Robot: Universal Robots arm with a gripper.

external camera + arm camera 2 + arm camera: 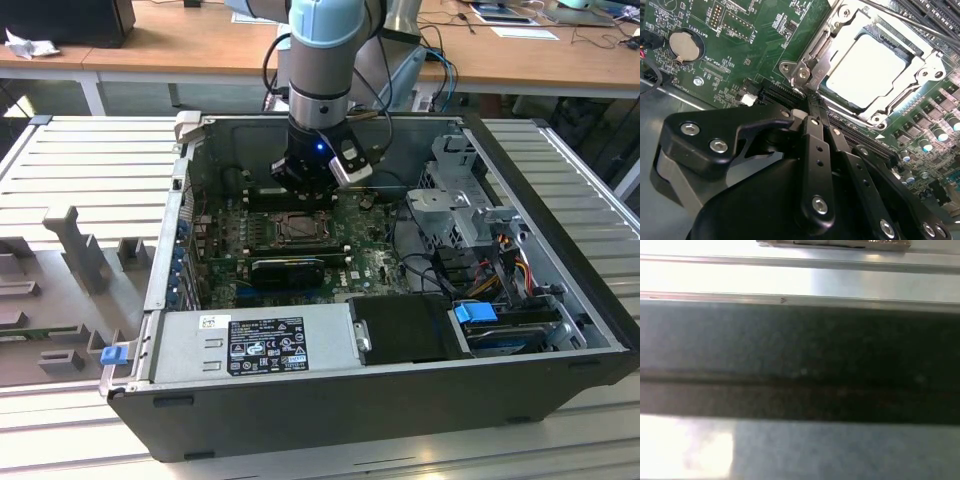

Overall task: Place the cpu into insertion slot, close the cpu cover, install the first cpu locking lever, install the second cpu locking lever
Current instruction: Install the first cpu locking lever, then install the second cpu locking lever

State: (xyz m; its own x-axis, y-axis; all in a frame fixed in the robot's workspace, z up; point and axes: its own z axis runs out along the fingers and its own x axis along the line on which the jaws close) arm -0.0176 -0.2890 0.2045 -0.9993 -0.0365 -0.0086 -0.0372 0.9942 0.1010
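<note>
Second wrist view shows me the cpu (875, 70) seated in the insertion slot (920, 47), the cpu cover (815, 65) down around it, and my gripper (812, 102) pinched together, empty, at the cover's corner. I'd worry about a sideways slip there gouging the motherboard (740, 50) or the black expansion slot (785, 95) just beside the tips.

In the exterior view, even room light falls on the open computer case (400, 330), whose interior sits in shadow beneath the arm. In the second wrist view, the cpu (875, 67) glares almost white, while the gripper (812, 107) nearest the lens is dark and soft. The first wrist view is heavily blurred, perhaps by closeness, with 2 washed-out bright bands.
</note>
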